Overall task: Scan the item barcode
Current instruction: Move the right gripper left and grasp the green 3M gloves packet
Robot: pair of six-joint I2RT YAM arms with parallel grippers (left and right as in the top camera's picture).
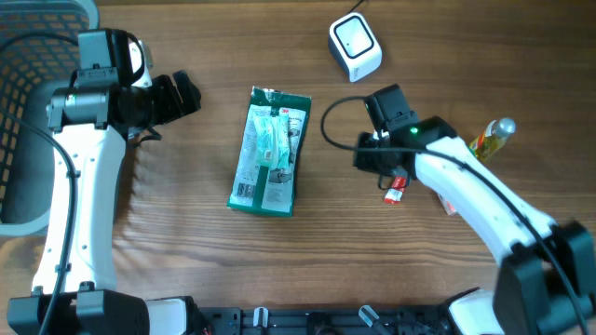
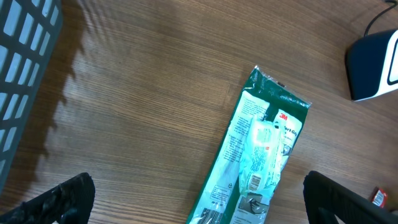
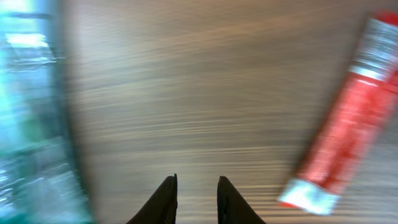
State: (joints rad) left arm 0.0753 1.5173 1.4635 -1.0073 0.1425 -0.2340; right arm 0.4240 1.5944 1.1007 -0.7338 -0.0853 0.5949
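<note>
The wooden table [image 1: 307,270] fills the overhead view. A grey slatted basket [image 1: 23,88] sits at the upper left edge. The left arm [image 1: 79,205] runs up the left side of the frame. Its left gripper [image 1: 177,100] is spread wide and empty, above the wood to the left of the packet [image 1: 270,151].

The packet lies flat at the centre of the frame between the two arms, its long side running nearly top to bottom and leaning slightly. It has a dark green border, a crinkled top edge, a white printed card and a clear bubble over a pale teal and white item. In the left wrist view a red logo and a small barcode [image 2: 254,182] face up.

The right arm [image 1: 484,205] comes in from the lower right. The right gripper [image 3: 196,193] is almost closed, with a narrow gap and nothing between the tips.

A white scanner [image 1: 355,46] stands at the upper centre right. A yellow-green bottle [image 1: 492,137] stands at the right. A small red tube [image 1: 396,187] lies just beside the right gripper.
</note>
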